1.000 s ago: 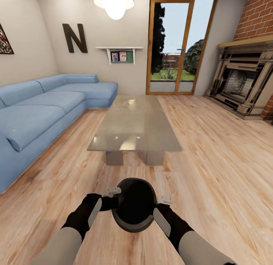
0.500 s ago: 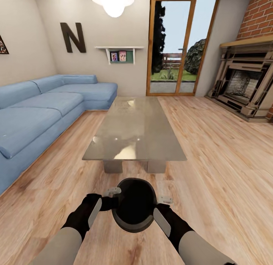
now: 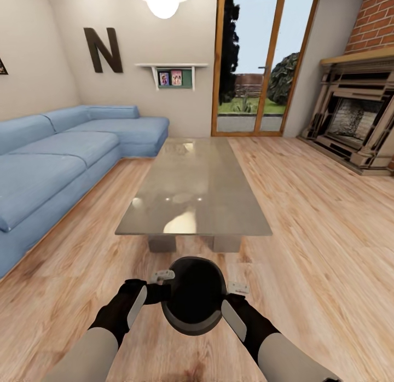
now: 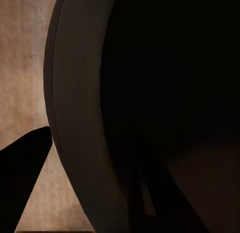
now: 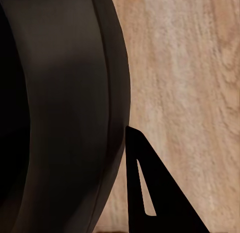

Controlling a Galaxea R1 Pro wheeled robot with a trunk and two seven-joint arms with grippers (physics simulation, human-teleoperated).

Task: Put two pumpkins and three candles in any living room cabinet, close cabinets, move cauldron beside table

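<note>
Cauldron (image 3: 193, 302) — one — clamped at its rim between left gripper (image 3: 160, 284) and right gripper (image 3: 232, 297), each closed on it; one table (image 3: 192, 190) just ahead looms larger than before — the view has advanced.

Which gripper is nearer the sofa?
Left. The left gripper grips the cauldron rim on the sofa side; the right gripper holds the opposite rim.

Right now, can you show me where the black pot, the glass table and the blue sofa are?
black pot (image 3: 194, 302), head view, on its dark inside
glass table (image 3: 191, 190), head view, on the bare middle of its top
blue sofa (image 3: 49, 168), head view, on a seat cushion
</note>
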